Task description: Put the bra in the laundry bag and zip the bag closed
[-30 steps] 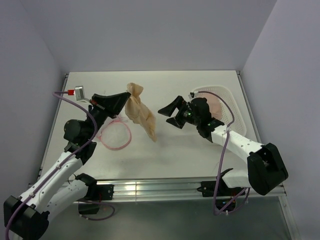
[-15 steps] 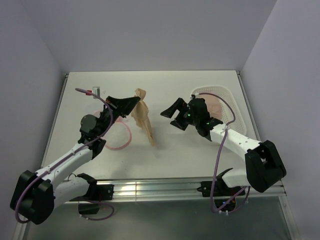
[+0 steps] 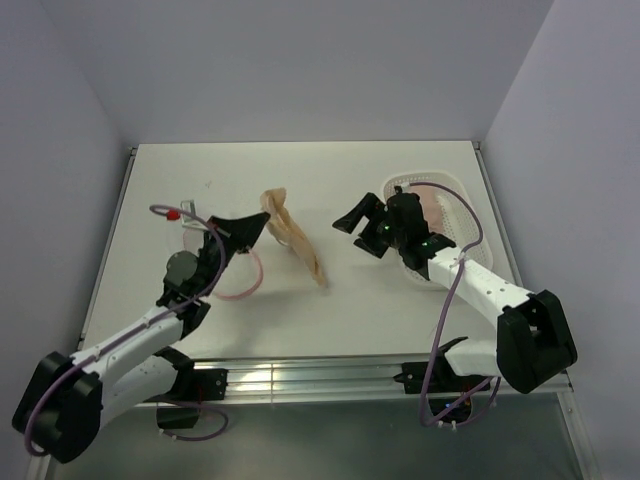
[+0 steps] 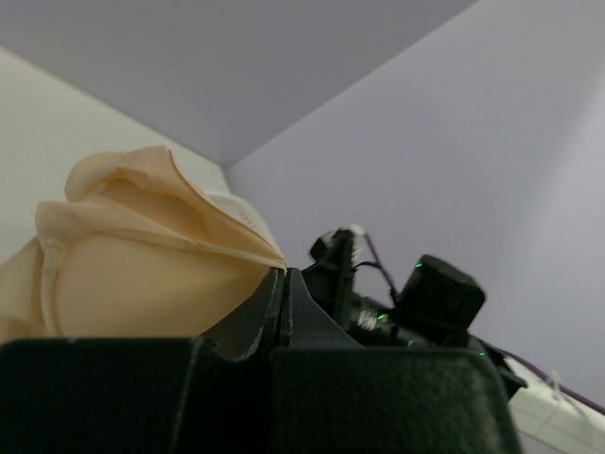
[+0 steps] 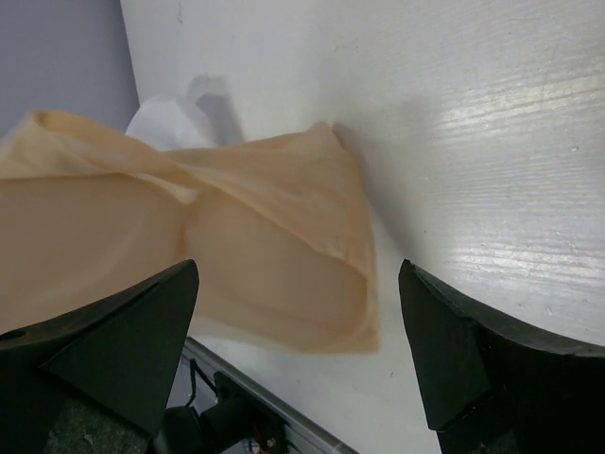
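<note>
The peach-tan bra (image 3: 297,243) hangs from my left gripper (image 3: 264,221), which is shut on its upper edge; its lower end trails down to the table at the right. In the left wrist view the jaws are pressed together on the bra's edge (image 4: 151,260). The laundry bag (image 3: 242,292), a white mesh pouch with a pink rim, lies flat under my left arm, partly hidden by it. My right gripper (image 3: 352,219) is open and empty, just right of the bra. In the right wrist view the bra (image 5: 246,255) fills the space ahead of the open fingers (image 5: 123,340).
A white perforated basket (image 3: 470,218) stands at the right behind my right arm, with a paler pink garment (image 3: 432,207) in it. The table's near edge has a metal rail (image 3: 300,375). Walls close in on three sides.
My left arm has dropped lower and drawn back, and the bra has come down with it, its tail now trailing right on the table. My right gripper has shifted slightly right.
</note>
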Tool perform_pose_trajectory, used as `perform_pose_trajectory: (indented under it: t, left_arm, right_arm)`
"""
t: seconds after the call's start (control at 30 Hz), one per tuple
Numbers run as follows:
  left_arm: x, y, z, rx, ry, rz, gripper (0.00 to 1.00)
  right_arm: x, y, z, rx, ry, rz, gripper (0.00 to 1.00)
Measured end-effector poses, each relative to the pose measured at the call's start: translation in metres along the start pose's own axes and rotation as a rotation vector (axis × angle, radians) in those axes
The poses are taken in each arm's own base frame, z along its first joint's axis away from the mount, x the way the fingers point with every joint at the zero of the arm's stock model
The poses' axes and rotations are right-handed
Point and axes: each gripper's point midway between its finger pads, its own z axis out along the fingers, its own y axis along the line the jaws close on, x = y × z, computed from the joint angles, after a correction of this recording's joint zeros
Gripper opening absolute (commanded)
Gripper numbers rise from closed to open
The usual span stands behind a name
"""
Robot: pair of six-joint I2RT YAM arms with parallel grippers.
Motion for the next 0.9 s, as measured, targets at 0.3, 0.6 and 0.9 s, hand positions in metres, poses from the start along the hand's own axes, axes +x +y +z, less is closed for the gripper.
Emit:
perform_pose_trajectory:
  t: [0.3, 0.6, 0.9]
  left_arm:
    - [0.016, 0.071, -0.093, -0.263, -0.064, -0.032, 0.00]
    - [0.030, 0.106, -0.125, -0.508, 0.004, -0.030, 0.00]
    - [0.058, 0.138, -0.164, -0.694, 0.114, -0.061, 0.00]
  right_arm:
    - [0.017, -0.013, 0.010, 0.026, 0.037, -0.015, 0.94]
    - [0.073, -0.035, 0.033, 0.104, 0.170, -0.089, 0.93]
    - [0.102, -0.025, 0.069, 0.098, 0.268, -0.212, 0.93]
